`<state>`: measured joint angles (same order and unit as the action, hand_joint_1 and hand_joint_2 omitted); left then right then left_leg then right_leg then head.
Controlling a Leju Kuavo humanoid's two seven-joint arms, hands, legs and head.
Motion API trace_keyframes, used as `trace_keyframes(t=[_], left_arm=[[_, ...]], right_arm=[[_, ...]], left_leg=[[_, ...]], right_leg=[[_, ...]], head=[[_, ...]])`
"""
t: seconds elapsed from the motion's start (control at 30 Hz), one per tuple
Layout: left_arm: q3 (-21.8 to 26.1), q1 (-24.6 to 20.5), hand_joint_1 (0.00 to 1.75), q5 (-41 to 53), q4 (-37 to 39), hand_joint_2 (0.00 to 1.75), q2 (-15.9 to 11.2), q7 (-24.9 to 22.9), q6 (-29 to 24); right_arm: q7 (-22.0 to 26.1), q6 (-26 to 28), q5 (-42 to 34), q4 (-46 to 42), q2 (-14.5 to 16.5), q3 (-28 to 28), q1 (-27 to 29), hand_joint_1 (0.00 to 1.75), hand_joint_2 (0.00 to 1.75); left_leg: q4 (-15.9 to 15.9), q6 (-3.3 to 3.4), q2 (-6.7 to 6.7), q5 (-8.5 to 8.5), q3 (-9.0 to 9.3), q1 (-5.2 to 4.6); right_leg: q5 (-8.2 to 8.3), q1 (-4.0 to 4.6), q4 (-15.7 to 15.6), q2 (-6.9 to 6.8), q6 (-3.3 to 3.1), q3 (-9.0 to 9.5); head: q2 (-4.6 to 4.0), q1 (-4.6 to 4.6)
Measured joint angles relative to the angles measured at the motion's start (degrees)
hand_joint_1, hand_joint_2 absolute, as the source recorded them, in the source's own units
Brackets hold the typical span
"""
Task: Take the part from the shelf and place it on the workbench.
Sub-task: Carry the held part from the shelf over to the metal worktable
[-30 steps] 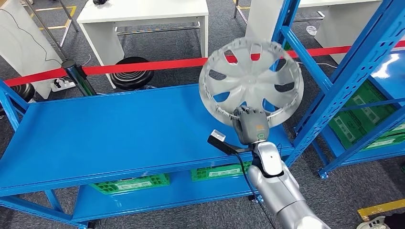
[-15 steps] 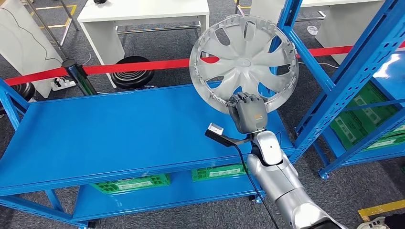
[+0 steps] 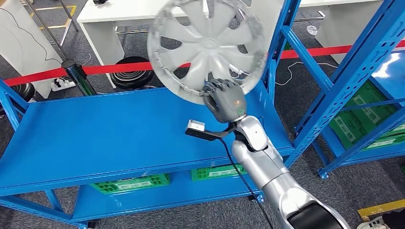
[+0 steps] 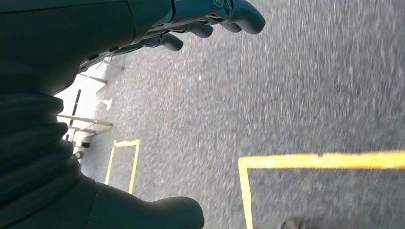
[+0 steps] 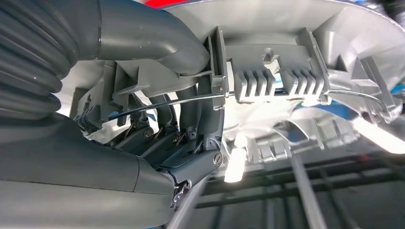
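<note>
right hand (image 3: 224, 101) grips the lower rim of the round silver plastic wheel cover (image 3: 205, 45), fingers curled over the edge; note that the cover stands above and beyond the hand, raised clear of the flat blue metal shelf surface (image 3: 95, 133) and tilted so its spoked face looks toward you. its outline is blurred in the head view. in the right wrist view you see the same grip from behind: the thick grey thumb (image 5: 157, 40) lies along one side of the ribbed rim of the wheel cover (image 5: 286, 81), and the darker fingers (image 5: 191, 119) close against the other side, with a thin wire ring running across the rim between them. observe the silver right arm (image 3: 267, 167) rising from the lower right, a small black camera bracket (image 3: 200, 130) projecting at the wrist. left hand (image 4: 143, 28) hangs over the grey speckled floor (image 4: 296, 95) marked with yellow tape lines (image 4: 325, 160); its fingers are spread apart and hold nothing. behind the shelf you find a red barrier tape (image 3: 110, 68), a white table (image 3: 124, 14) and a black round stool (image 3: 131, 72). green plastic crates (image 3: 131, 182) sit on the lower level.
</note>
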<state>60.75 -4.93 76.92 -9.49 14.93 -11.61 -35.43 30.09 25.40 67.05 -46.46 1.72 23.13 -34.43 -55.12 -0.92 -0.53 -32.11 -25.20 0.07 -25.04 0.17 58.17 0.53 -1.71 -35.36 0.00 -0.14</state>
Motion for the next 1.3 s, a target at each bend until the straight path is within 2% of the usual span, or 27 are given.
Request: trace_keyframes(t=[0.2, 0.37, 0.47, 0.57, 0.6, 0.63, 0.7, 0.73, 0.77, 0.8, 0.87, 0.93, 0.97, 1.03, 1.1, 1.13, 1.2, 1.23, 1.27, 1.3], left_arm=[[-0.08, 0.01, 0.00, -0.83, 0.09, 1.75, -0.16, -0.15, 0.16], [-0.04, 0.02, 0.00, -1.73, 0.13, 1.75, -0.46, 1.20, 0.77], [-0.03, 0.05, 0.00, -1.96, 0.14, 1.75, -0.67, 1.80, 1.23], [-0.03, 0.03, 0.00, -1.97, 0.14, 1.75, -0.75, 1.85, 1.44], [-0.02, 0.01, 0.00, -1.97, 0.14, 1.75, -0.77, 1.83, 1.46], [-0.02, 0.00, 0.00, -1.99, 0.14, 1.75, -0.78, 1.80, 1.51], [0.01, 0.05, 0.00, -2.08, 0.14, 1.75, -0.84, 1.76, 1.58], [0.01, 0.08, 0.00, -2.13, 0.14, 1.75, -0.85, 1.75, 1.59], [0.02, 0.09, 0.00, -2.15, 0.14, 1.75, -0.87, 1.78, 1.49], [0.02, 0.09, 0.00, -2.15, 0.14, 1.75, -0.89, 1.87, 1.20], [0.02, 0.09, 0.00, -2.15, 0.14, 1.75, -0.90, 2.26, 0.03], [0.02, 0.03, 0.00, -2.27, 0.14, 1.75, -0.99, 2.68, -1.23], [0.03, 0.00, 0.00, -2.41, 0.14, 1.75, -1.04, 2.86, -1.65], [0.03, -0.01, 0.00, -2.76, 0.14, 1.75, -1.12, 3.34, -2.18], [0.04, 0.00, 0.00, -2.92, 0.14, 1.75, -1.16, 3.92, -2.59], [0.04, 0.00, 0.00, -2.96, 0.14, 1.75, -1.18, 4.29, -2.94], [0.04, 0.02, 0.00, -2.97, 0.14, 1.75, -1.18, 4.91, -3.77], [0.04, 0.06, 0.00, -2.96, 0.14, 1.75, -1.18, 5.15, -4.11], [0.04, 0.10, 0.00, -2.95, 0.14, 1.75, -1.18, 5.29, -4.32], [0.04, 0.13, 0.00, -2.89, 0.13, 1.75, -1.18, 5.37, -4.45]], right_arm=[[3.26, -0.32, -2.96, 0.16, 1.81, 4.45, -5.29, 1.75, 1.75], [4.41, -1.13, -7.23, -1.14, 2.72, 7.10, -7.22, 1.75, 1.75], [3.89, -1.34, -8.35, -2.10, 2.56, 8.15, -7.53, 1.75, 1.75], [3.56, -1.03, -9.05, -2.76, 2.21, 8.86, -7.70, 1.75, 1.75], [3.50, -0.86, -9.27, -2.88, 2.08, 9.09, -7.75, 1.75, 1.75], [3.45, -0.69, -9.49, -2.96, 1.93, 9.33, -7.77, 1.75, 1.75], [3.34, -0.39, -9.87, -2.98, 1.64, 9.90, -7.68, 1.75, 1.75], [3.18, -0.27, -10.13, -2.98, 1.47, 10.27, -7.57, 1.75, 1.75], [2.98, -0.21, -10.43, -2.98, 1.31, 10.64, -7.50, 1.75, 1.75], [2.69, -0.16, -10.80, -2.98, 1.15, 10.99, -7.47, 1.75, 1.75], [2.11, 0.06, -11.39, -2.98, 0.91, 11.54, -7.58, 1.75, 1.75], [1.69, 0.53, -11.75, -2.98, 0.71, 12.04, -7.83, 1.75, 1.75], [1.50, 0.77, -11.91, -2.99, 0.58, 12.27, -7.95, 1.75, 1.75], [1.07, 1.21, -12.43, -3.00, 0.28, 12.62, -8.17, 1.75, 1.75], [0.71, 1.73, -13.24, -3.00, -0.18, 12.83, -8.36, 1.75, 1.75], [0.55, 2.13, -13.66, -3.00, -0.51, 12.89, -8.44, 1.75, 1.75], [0.43, 2.95, -14.25, -3.00, -1.29, 12.91, -8.48, 1.75, 1.75], [0.42, 3.26, -14.39, -3.00, -1.73, 12.91, -8.44, 1.75, 1.75], [0.43, 3.44, -14.49, -3.00, -2.15, 12.92, -8.38, 1.75, 1.75], [0.39, 3.52, -14.53, -3.00, -2.54, 12.92, -8.32, 1.75, 1.75]], left_leg=[[-0.17, 0.01, -0.02, 0.00, -0.02, -0.11], [-0.51, 0.14, -0.05, -0.08, -0.21, -0.27], [-0.84, 0.44, -0.04, -0.05, -0.39, -0.40], [-0.46, 1.17, 0.10, 0.88, -0.30, -0.15], [-0.19, 1.44, 0.22, 1.28, -0.28, 0.05], [0.01, 1.67, 0.35, 1.60, -0.31, 0.27], [-0.30, 1.84, 0.51, 1.77, -0.80, 0.32], [-0.57, 1.82, 0.53, 1.75, -1.06, 0.34], [-0.87, 1.77, 0.53, 1.71, -1.30, 0.38], [-1.17, 1.67, 0.48, 1.62, -1.50, 0.45], [-1.83, 1.20, 0.33, 1.24, -1.79, 0.67], [-2.52, 0.48, 0.19, 0.85, -2.45, 0.72], [-2.75, 0.13, 0.15, 0.78, -2.79, 0.68], [-2.91, -0.55, 0.12, 0.86, -3.20, 0.67], [-4.03, -1.17, 0.17, -0.21, -3.86, 0.79], [-5.99, -1.43, 0.22, -1.68, -4.72, 0.84], [-13.06, -1.72, 0.30, -5.71, -7.69, 0.87], [-16.65, -1.80, 0.30, -7.19, -9.17, 0.87], [-18.85, -1.79, 0.30, -7.68, -9.99, 0.86], [-18.83, -1.69, 0.30, -6.99, -9.77, 0.86]], right_leg=[[0.06, -0.06, 0.00, -0.01, 0.05, 0.01], [0.17, -0.12, -0.01, -0.05, 0.25, 0.01], [0.44, -0.25, -0.10, -0.04, 0.65, 0.01], [0.61, -0.28, -0.12, 0.01, 1.37, -0.29], [-0.13, -0.25, 0.83, -0.02, 1.61, -0.85], [-1.57, -0.26, 3.21, -0.06, 1.86, -2.02], [-5.07, -0.50, 10.86, -0.17, 2.26, -5.44], [-6.12, -0.65, 14.48, -0.21, 2.41, -7.09], [-6.07, -0.79, 16.19, -0.24, 2.51, -7.92], [-5.02, -0.92, 15.80, -0.27, 2.56, -7.76], [-1.54, -1.12, 9.21, -0.30, 2.57, -4.54], [-0.07, -0.90, 3.65, -0.18, 2.24, -1.62], [-0.43, -0.77, 2.67, -0.10, 1.88, -1.18], [-0.61, -0.64, 2.24, -0.01, 0.98, -1.40], [-0.38, -0.74, 1.84, -0.13, 0.06, -1.59], [-0.15, -0.81, 1.66, -0.22, -0.36, -1.71], [0.27, -0.75, 1.59, -0.39, -0.91, -2.21], [0.52, -0.67, 1.60, -0.44, -1.04, -2.53], [0.81, -0.59, 1.60, -0.46, -1.10, -2.86], [1.14, -0.53, 1.60, -0.43, -1.08, -3.19]], head=[[0.00, 0.01], [0.00, 0.01], [0.00, 0.01], [0.00, 0.04], [0.00, 0.15], [0.00, 0.26], [0.00, 0.44], [0.00, 0.44], [0.00, 0.45], [0.00, 0.45], [0.00, 0.44], [0.00, 0.53], [0.00, 0.55], [0.00, 0.56], [0.00, 0.52], [0.00, 0.49], [0.00, 0.43], [0.00, 0.42], [0.00, 0.42], [0.00, 0.42]])
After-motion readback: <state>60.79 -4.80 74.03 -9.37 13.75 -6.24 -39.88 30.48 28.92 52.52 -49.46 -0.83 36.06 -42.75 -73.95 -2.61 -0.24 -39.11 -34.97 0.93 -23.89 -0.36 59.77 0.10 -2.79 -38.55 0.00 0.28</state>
